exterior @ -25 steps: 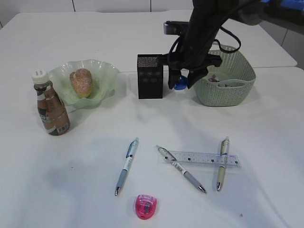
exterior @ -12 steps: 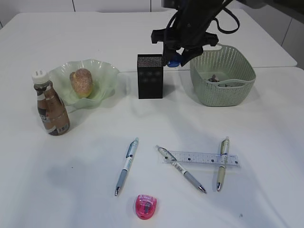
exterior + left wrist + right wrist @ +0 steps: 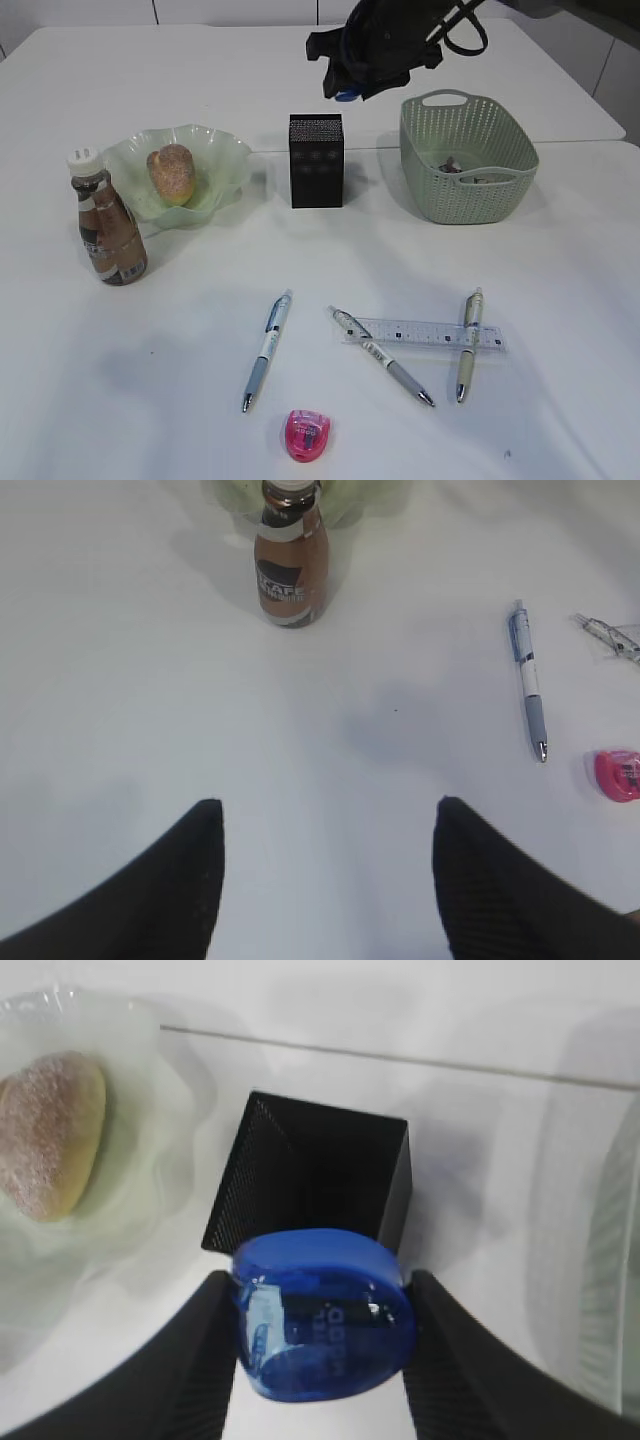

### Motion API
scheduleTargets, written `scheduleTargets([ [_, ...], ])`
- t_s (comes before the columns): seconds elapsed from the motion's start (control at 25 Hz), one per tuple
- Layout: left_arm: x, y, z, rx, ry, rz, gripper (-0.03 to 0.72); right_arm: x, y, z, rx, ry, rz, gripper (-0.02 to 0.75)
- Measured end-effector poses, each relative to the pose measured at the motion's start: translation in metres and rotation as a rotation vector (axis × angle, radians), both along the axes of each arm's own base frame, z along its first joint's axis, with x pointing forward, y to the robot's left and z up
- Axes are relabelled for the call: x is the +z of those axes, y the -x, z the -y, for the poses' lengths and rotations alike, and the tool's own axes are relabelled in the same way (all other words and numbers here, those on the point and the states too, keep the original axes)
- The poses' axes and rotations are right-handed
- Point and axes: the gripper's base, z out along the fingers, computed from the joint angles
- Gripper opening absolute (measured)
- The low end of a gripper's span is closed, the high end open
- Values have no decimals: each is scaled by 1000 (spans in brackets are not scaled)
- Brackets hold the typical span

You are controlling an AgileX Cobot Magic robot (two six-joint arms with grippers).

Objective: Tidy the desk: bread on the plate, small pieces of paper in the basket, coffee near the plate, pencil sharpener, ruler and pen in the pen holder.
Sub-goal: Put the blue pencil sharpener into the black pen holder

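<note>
A: What is the robot doing now?

B: It is putting a sharpener away. The right hand (image 3: 318,1355) is closed on a blue pencil sharpener (image 3: 322,1312) and holds it up in the air, over the black pen holder (image 3: 310,1180).

A: Is it right above the hole?

B: Almost. In the right wrist view the sharpener hangs over the near edge of the box. I think the hand needs to go a little more over the middle, come down, and let go so the sharpener falls in.

A: What about the left hand (image 3: 325,880)?

B: It is open, holds nothing, and hangs above the bare white bench (image 3: 180,330).

A: What is done so far?

B: The bread (image 3: 171,173) sits on the green plate (image 3: 222,160). The coffee (image 3: 108,228) stands just beside the plate. Some paper bits lie in the basket (image 3: 470,170).

A: What is left?

B: A pink sharpener (image 3: 308,435), three pens and the ruler (image 3: 425,332) lie on the bench. Two pens cross the ruler.

A: Did anything change from a moment ago?

B: Yes. The right hand was low, between the pen holder and the basket. Now it is higher and more to the left, above the pen holder.
</note>
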Motion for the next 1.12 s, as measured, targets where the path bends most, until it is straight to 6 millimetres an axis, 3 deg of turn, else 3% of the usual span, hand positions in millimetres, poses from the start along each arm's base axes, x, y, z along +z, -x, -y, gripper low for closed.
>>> scheduleTargets([
  [0.28, 0, 0, 0, 0, 0, 0, 462, 6, -10, -2, -1, -29, 140, 383],
  [0.6, 0, 0, 0, 0, 1, 6, 462, -35, -25, -7, 2, -18, 128, 383],
  [0.84, -4, -9, 2, 1, -5, -25, 462, -37, -31, -8, -7, -39, 178, 383],
  [1.12, -7, -22, 6, 2, 22, -12, 462, -65, -37, -12, -10, -57, 153, 383],
])
